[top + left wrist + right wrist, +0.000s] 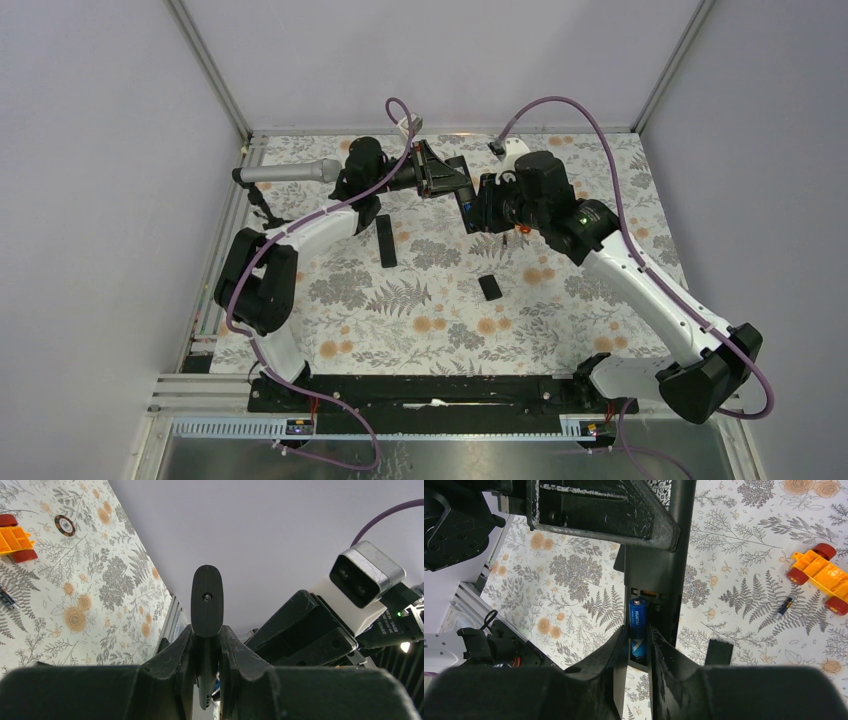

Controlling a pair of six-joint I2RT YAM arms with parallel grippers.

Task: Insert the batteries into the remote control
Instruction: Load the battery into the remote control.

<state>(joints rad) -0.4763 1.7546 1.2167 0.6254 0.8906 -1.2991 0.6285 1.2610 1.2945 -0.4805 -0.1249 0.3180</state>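
My left gripper (206,631) is shut on the slim black remote control (206,599) and holds it up off the table. In the right wrist view its open battery bay faces the camera, and a blue battery (637,625) lies in the left slot of the remote control (664,575). My right gripper (639,637) stands narrowly open, one fingertip on each side of that battery's lower end with a thin gap at both sides. From above, the left gripper (440,180) and right gripper (478,207) meet at the remote control (467,216). A second battery (785,606) lies loose on the table.
The small black cover (490,287) lies on the floral tabletop, also visible as the cover (718,652). Another black remote (386,240) lies left of centre. An orange toy block with red knobs (819,575) sits near the loose battery. A grey cylinder (285,172) lies at the back left.
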